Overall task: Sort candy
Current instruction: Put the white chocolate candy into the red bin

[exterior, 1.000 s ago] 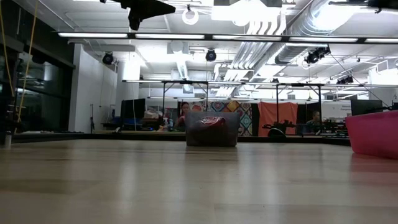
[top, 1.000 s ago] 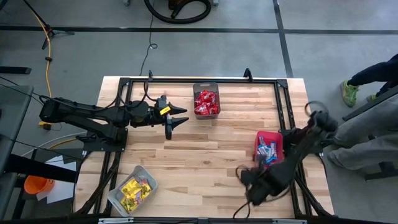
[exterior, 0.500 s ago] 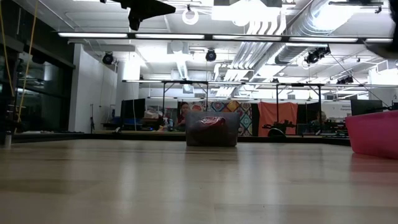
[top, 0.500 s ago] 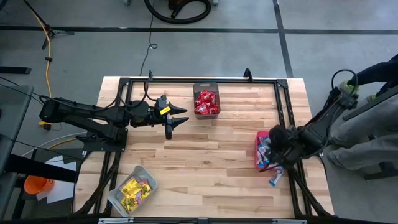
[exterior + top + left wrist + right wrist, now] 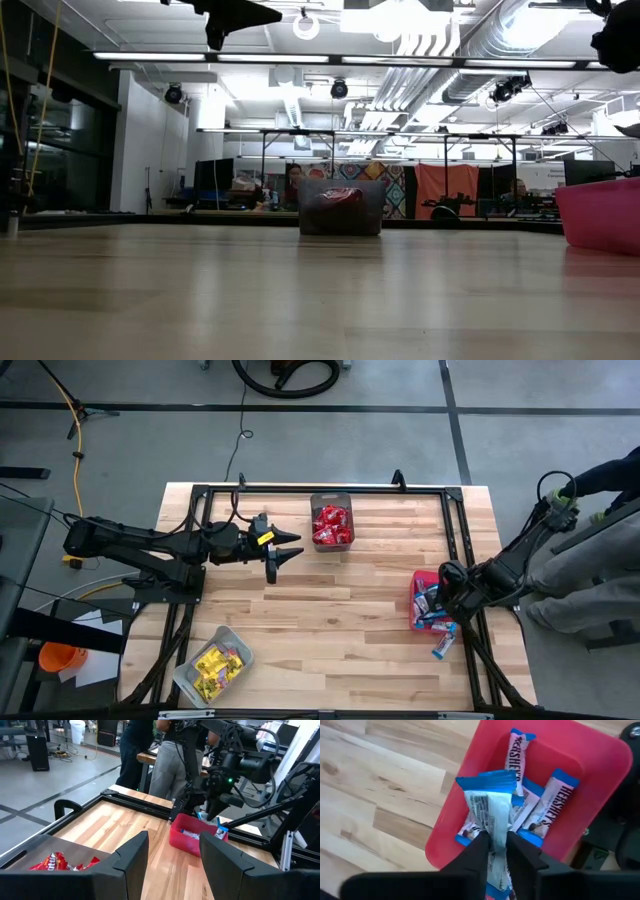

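Over the red bin (image 5: 429,598) at the bench's right edge, the right gripper (image 5: 496,851), arrived a second ago, pinches a blue-and-white candy packet (image 5: 490,802), ready to drop; left gripper (image 5: 283,555) waits spread.

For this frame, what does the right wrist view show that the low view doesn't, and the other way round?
Only the right wrist view: the right gripper pinching a blue-and-white candy packet above the red bin, with more blue-and-white packets lying inside.

Only the low view: the grey see-through bin holding red candy at the table's far side, and the room behind it.

Both: the red bin, cut off at the low view's edge, and the wooden table.
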You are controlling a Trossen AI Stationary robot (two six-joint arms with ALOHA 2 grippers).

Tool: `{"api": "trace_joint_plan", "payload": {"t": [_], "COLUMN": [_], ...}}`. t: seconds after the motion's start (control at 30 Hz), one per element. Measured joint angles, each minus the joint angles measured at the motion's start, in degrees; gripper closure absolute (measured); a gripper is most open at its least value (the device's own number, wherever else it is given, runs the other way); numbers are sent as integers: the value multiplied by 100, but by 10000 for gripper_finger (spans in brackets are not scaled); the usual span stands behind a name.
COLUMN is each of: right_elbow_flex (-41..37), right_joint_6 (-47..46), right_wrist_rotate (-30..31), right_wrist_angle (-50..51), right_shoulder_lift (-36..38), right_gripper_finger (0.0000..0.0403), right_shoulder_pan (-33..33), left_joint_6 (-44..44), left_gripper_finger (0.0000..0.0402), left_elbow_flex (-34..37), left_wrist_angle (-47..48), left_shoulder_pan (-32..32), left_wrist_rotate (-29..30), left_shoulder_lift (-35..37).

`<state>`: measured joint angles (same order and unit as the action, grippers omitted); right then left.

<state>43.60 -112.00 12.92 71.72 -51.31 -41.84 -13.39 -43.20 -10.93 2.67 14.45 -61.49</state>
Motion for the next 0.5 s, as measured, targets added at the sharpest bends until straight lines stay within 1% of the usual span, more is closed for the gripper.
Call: {"api": "trace_joint_plan", "payload": {"t": [0.13,0.3,0.37,0.43,0.5], "right_elbow_flex": [64,83,248,575,1005], "right_joint_6": [149,592,790,1040,1328], "right_wrist_rotate": [-40,-705,-779,-510,79], "right_wrist_angle": [13,8,22,8,0], "right_shoulder_lift": [-3,81,121,155,147], "right_gripper_finger": [297,239,226,220,219], "right_shoulder_pan": [5,50,61,61,61], "left_joint_6": [1,1,2,3,4], "left_gripper_finger": [237,237,237,237,237], "left_elbow_flex": [0,0,0,0,0], "left_wrist_angle": [1,1,3,12,19], "left_shoulder_pan": [-2,-2,-1,-1,-2], "left_wrist_rotate": [41,43,43,43,42], "left_shoulder_lift": [0,0,0,0,0]}}
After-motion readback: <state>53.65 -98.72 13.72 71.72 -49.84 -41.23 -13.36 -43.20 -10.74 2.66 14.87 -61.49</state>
